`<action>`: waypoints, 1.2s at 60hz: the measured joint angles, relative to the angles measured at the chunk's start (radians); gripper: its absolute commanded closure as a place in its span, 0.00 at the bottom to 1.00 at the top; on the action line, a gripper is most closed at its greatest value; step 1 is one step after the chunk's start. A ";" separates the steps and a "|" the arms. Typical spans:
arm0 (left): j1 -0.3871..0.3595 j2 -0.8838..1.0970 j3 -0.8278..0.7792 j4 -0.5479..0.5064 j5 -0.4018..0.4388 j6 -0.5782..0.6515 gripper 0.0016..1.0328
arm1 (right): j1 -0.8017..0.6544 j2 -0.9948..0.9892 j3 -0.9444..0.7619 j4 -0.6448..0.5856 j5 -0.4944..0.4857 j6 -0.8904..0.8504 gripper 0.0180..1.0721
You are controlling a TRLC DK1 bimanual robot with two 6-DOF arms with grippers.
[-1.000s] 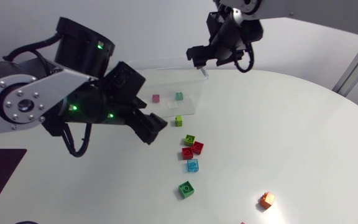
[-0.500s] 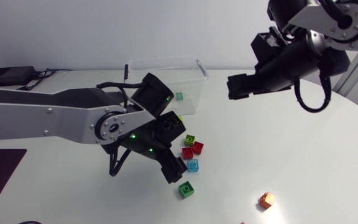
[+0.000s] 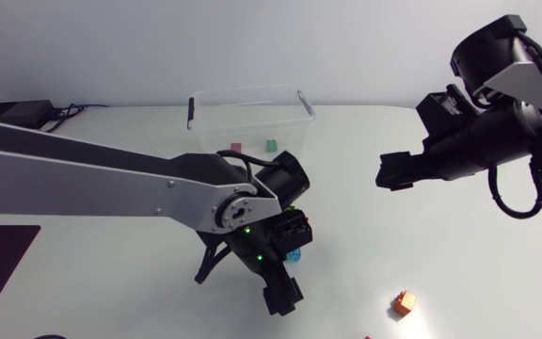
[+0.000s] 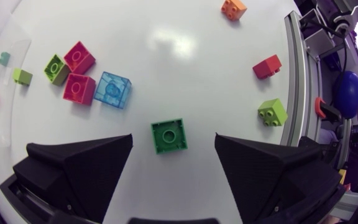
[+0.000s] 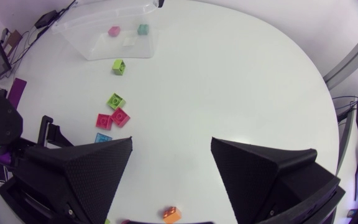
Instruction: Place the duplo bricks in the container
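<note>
- The left arm (image 3: 111, 174) comes in from the left and reaches past the middle. The left gripper (image 3: 282, 299) hangs low over the table with its fingers spread wide and grips nothing.
- One clear container (image 3: 247, 94) stands at the far side of the table. It holds two small bricks, one pink brick (image 3: 236, 148) and one teal brick (image 3: 271, 145).
- One small lime brick (image 5: 118, 66) lies on the table just outside the container's wall.
- Four bricks lie together in a cluster nearer the left gripper, ahead of it and off to one side. They are one lime-green brick (image 4: 56, 68), two pink-red bricks (image 4: 79, 57) (image 4: 76, 88) and one translucent blue brick (image 4: 112, 89).
- One dark green brick (image 4: 169, 135) lies flat, studs down, in the gap between the left gripper's fingertips. It touches neither finger and sits well apart from the container.
- Three more bricks lie scattered toward the near table edge: a second lime-green brick (image 4: 272, 112), one red brick (image 4: 267, 66) and one orange brick (image 3: 404, 301).
- The right gripper (image 5: 171, 142) is raised high above the table, its fingers parted and bare, well apart from every brick.
</note>
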 measured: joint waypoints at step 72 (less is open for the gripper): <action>0.026 0.261 0.253 -0.237 0.018 -0.031 0.74 | 0.012 -0.034 -0.286 0.011 -0.028 -0.095 0.10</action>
